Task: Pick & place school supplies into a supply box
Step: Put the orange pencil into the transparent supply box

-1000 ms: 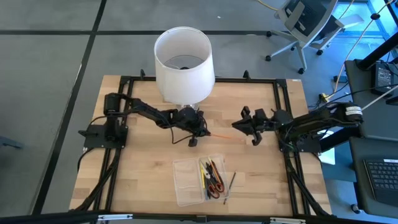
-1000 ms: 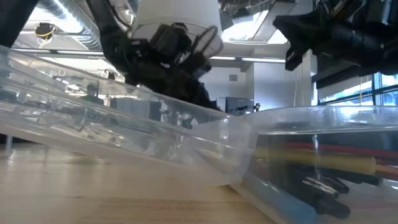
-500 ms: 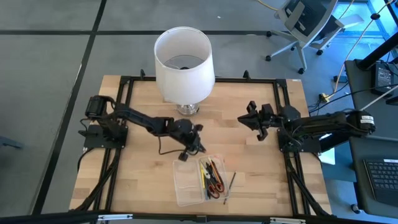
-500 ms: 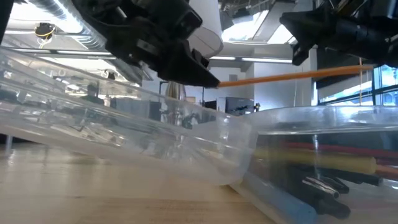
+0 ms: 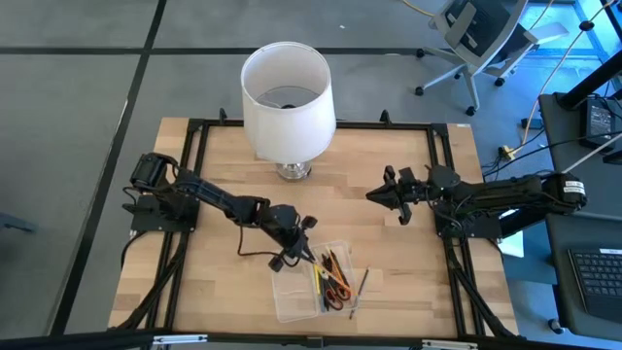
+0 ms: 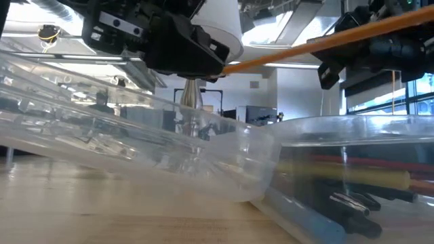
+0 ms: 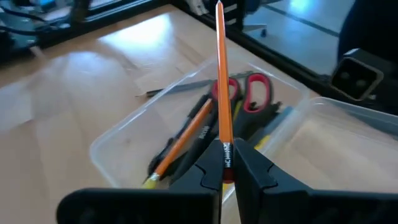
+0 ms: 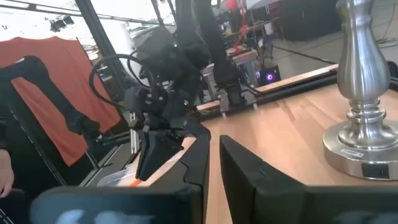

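Jaws clamp orange pencil (image 7: 222, 93), seemingly above supply box (image 7: 118, 140) rim

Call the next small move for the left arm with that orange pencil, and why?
Probably lower a little, then release. The left gripper is shut on the orange pencil and hangs over the supply box, where the scissors and other pencils already lie. The pencil sits above the contents, so dropping from here might bounce it out. The right gripper waits, shut, apart from the box.
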